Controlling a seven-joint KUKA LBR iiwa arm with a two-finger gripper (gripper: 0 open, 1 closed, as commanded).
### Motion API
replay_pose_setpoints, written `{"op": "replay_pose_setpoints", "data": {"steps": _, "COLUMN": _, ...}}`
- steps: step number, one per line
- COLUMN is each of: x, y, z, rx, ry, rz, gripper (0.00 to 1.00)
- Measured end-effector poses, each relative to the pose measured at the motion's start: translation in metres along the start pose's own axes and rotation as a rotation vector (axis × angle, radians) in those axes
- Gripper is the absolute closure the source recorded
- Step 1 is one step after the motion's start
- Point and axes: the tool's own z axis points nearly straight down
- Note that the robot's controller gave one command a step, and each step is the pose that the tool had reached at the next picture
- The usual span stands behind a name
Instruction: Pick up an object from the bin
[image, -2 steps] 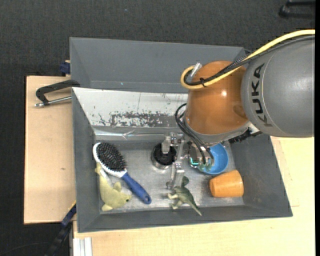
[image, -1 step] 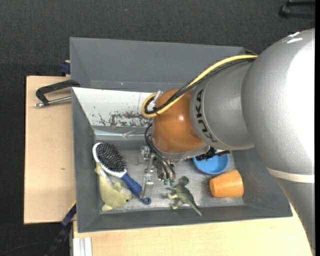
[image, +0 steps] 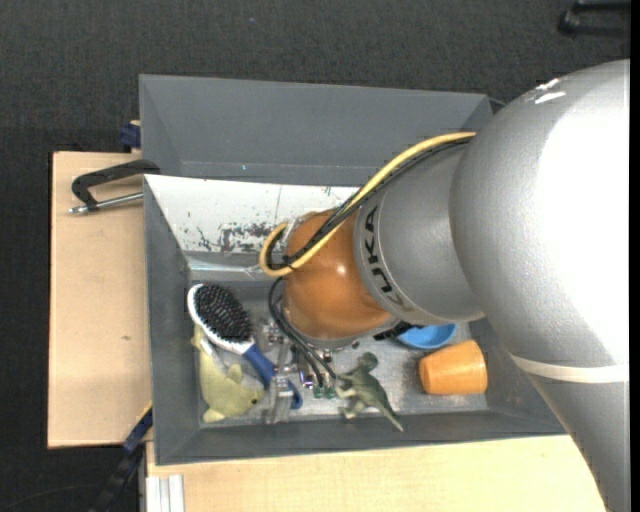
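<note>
The grey bin (image: 170, 330) holds a white hairbrush (image: 222, 315) at left, an orange cup (image: 452, 369) at right and a green toy dinosaur (image: 366, 392) in front. My fingers (image: 298, 383) sit low between the brush's handle and the dinosaur; wide or narrow, I cannot tell.

Dark floor (image: 300, 40) — coarse black carpet

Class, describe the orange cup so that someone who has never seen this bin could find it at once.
Start at the grey metal bin and look to the right end of its floor. There, right of the green toy dinosaur and beside a blue thing, lies the orange cup. Unlike them, it is smooth, tapered and plain orange.
</note>
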Motion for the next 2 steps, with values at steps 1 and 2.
{"op": "replay_pose_setpoints", "data": {"steps": 1, "x": -0.001, "y": -0.002, "z": -0.001, "rx": 0.001, "ry": -0.003, "rz": 0.006, "gripper": 1.0}}
{"op": "replay_pose_setpoints", "data": {"steps": 2, "x": -0.039, "y": -0.027, "z": -0.001, "rx": -0.001, "ry": -0.009, "rz": 0.067, "gripper": 1.0}}
